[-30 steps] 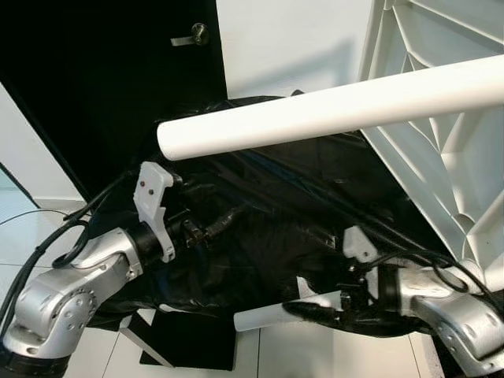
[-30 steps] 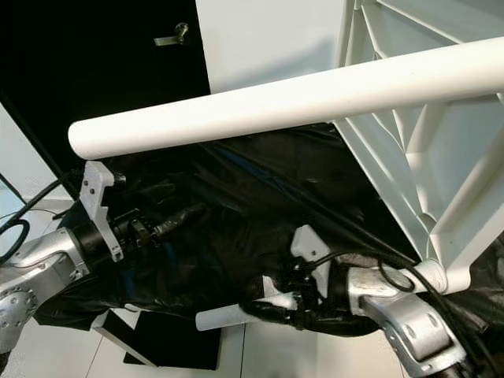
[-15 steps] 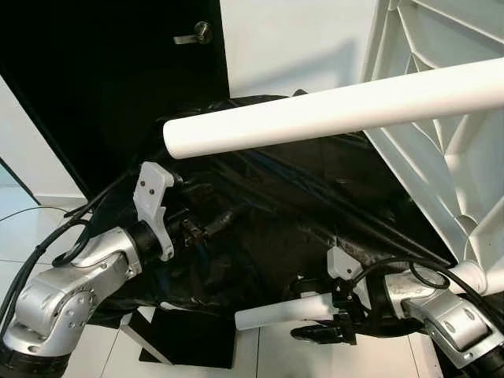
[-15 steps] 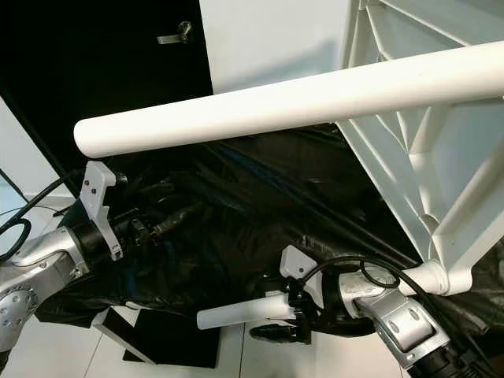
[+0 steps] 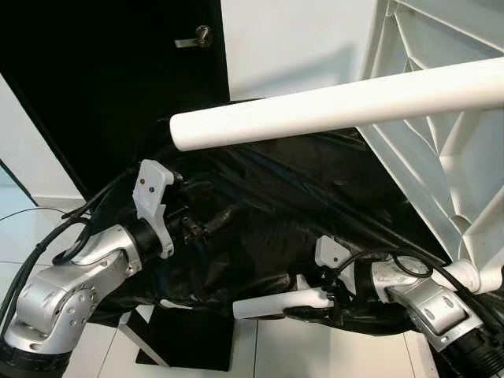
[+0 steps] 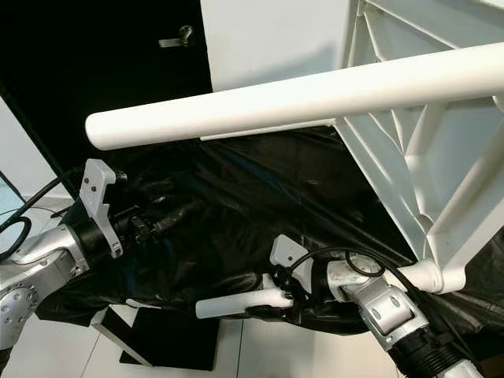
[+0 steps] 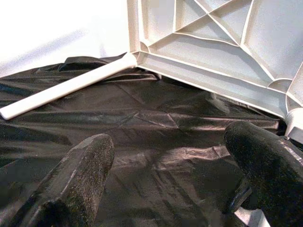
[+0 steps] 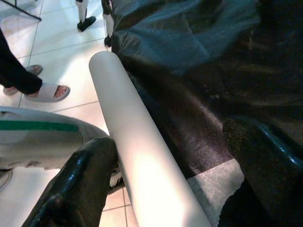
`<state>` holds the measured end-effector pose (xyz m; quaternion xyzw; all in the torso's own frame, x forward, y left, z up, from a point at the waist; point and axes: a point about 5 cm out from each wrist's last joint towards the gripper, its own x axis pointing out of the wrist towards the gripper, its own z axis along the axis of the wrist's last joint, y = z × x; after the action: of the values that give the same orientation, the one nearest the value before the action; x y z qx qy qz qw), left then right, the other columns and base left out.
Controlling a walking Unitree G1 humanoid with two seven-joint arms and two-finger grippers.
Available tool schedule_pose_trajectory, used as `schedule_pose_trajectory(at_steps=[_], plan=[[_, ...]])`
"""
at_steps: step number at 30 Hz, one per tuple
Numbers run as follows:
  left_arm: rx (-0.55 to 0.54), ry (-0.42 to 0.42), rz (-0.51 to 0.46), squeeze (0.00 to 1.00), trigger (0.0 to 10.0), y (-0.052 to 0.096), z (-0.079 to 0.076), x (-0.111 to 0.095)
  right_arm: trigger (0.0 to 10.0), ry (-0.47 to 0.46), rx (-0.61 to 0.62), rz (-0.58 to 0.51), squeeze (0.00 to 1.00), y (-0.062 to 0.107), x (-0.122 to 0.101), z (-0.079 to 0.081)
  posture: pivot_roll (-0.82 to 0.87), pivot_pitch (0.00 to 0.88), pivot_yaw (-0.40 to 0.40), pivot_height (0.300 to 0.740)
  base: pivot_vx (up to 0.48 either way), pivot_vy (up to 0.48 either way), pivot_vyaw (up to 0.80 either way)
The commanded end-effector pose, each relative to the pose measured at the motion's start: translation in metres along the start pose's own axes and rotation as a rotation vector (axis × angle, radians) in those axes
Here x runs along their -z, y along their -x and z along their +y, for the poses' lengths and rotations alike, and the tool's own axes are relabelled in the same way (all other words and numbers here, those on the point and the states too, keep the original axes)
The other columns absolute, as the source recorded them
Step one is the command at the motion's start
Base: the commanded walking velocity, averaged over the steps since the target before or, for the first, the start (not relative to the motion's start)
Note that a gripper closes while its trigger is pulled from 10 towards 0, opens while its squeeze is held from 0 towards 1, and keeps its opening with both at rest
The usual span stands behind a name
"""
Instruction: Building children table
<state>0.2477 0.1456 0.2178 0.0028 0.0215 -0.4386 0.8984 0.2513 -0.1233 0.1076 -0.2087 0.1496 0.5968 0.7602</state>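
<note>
While much of the scene runs out of frame, we can make out the largest piece: the white tabletop (image 5: 441,157), tipped up on edge at our right with its ribbed underside facing us and its upper part cut off. A black plastic sheet (image 5: 299,220) spreads under and in front of it, covering whatever lies beneath; what carries it is hidden. Behind stand a black door (image 5: 118,79) with a metal handle and a white wall (image 5: 299,43).

One long white leg (image 5: 339,106) is already fitted to the tabletop and reaches across the upper view toward our left, its free end rounded. A socket at the tabletop's lower corner (image 5: 472,276) sits just beside our right arm.

A second leg, set in the tabletop's lower corner, lies low at the sheet's front edge, over the tiled floor (image 8: 61,56). Our right pincer (image 8: 165,175) stands around it — the leg runs between the two black fingers (image 8: 85,179), touching the one, with a gap at the other, so the hold looks loose and we cannot tell if it is clamped. A person's sandalled foot (image 8: 45,92) stands on the tiles near the leg's far end.

Our left pincer (image 7: 175,175) hovers spread wide over the sheet, nothing between its fingers, well apart from the upper leg.
</note>
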Motion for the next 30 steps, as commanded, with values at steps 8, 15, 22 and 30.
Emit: schedule_pose_trajectory(at_steps=[8,15,22,30], plan=[[0.029,-0.002,0.004,0.00,10.0,0.001,0.002,-0.001,10.0,-0.048,-0.076,-0.055,0.07,0.007,0.001,0.007,-0.02,0.012,0.023,0.740,0.000,0.000,0.00],[0.026,-0.001,0.001,0.00,10.0,0.001,0.002,-0.001,10.0,-0.016,-0.098,-0.042,0.02,0.017,0.001,0.007,-0.02,0.009,0.020,0.740,0.000,0.000,0.00],[0.024,0.001,0.000,0.00,10.0,0.000,0.001,-0.001,10.0,0.064,-0.087,0.143,0.02,0.022,0.017,-0.001,-0.02,0.004,0.017,0.740,0.000,0.000,0.00],[0.019,0.001,-0.003,0.00,10.0,0.000,0.001,-0.001,10.0,0.072,-0.087,0.199,0.02,0.022,0.021,-0.006,-0.01,0.000,0.009,0.740,0.000,0.000,0.00]])
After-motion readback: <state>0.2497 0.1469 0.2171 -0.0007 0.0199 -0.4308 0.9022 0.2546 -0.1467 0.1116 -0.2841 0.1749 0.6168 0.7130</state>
